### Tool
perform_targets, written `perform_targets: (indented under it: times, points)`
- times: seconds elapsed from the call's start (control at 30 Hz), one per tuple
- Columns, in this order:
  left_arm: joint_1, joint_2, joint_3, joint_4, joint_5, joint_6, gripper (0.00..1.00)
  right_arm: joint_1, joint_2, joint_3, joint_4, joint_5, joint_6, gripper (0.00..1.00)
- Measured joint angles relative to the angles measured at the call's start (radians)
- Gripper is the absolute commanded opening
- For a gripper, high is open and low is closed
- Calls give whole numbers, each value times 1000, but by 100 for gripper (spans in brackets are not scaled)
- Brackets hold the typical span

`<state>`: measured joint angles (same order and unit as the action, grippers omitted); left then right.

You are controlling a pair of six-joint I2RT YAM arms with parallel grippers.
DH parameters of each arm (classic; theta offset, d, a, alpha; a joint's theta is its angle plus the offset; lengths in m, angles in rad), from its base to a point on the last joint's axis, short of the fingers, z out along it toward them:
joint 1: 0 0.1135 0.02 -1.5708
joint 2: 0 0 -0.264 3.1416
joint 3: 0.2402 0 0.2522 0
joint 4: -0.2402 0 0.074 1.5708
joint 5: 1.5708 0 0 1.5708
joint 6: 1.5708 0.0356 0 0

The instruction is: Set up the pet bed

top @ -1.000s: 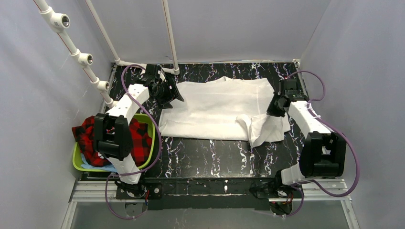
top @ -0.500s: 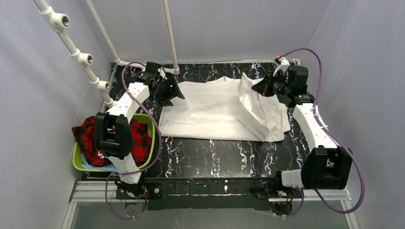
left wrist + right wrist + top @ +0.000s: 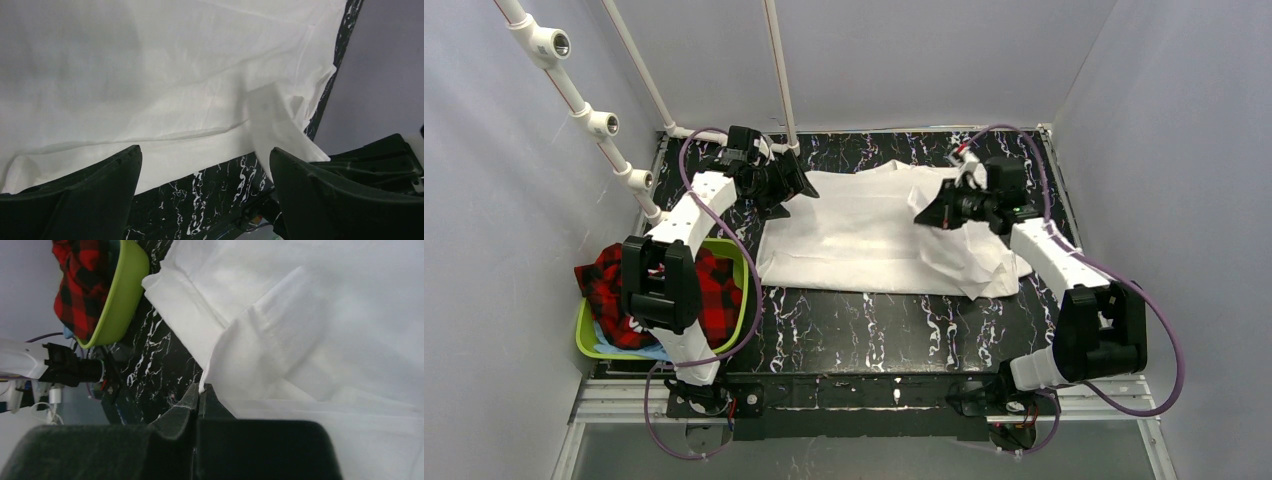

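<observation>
Right end effector (image 3: 929,214) has swung leftward, drawing a fold across the sheet (image 3: 854,235) spread on the counter (image 3: 864,330). Bin (image 3: 582,335), at left, holds plaid cloth (image 3: 604,285), apparently over something blue. Right fingers are pinched on the fold. Left end effector (image 3: 800,190) has its fingers wide apart above the sheet's far-left corner.

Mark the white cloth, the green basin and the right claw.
white cloth (image 3: 864,230): top view, its flat middle.
green basin (image 3: 125,287): right wrist view, its outer wall.
right claw (image 3: 200,390): right wrist view, between the fingertips pinching the cloth's edge.
</observation>
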<state>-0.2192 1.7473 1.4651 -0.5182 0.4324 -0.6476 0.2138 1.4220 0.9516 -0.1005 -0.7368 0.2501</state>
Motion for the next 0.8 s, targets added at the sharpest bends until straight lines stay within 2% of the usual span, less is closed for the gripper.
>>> perform_targets:
  times: [0.2, 0.33, 0.43, 0.63, 0.8]
  points:
    - [-40, 0, -39, 139, 101, -18, 98, 21, -8, -42, 100, -63, 140, 1]
    - [-62, -4, -138, 372, 242, -56, 98, 15, -12, 13, 126, -108, 175, 1]
    - [-92, -5, -215, 524, 286, -92, 98, 15, -15, 53, 137, -136, 193, 1]
    - [-149, -31, -286, 660, 253, -128, 98, 26, -18, 56, 125, -153, 196, 1]
    - [-145, -105, -345, 593, 141, -106, 98, 115, 3, 64, 35, -144, 140, 1]
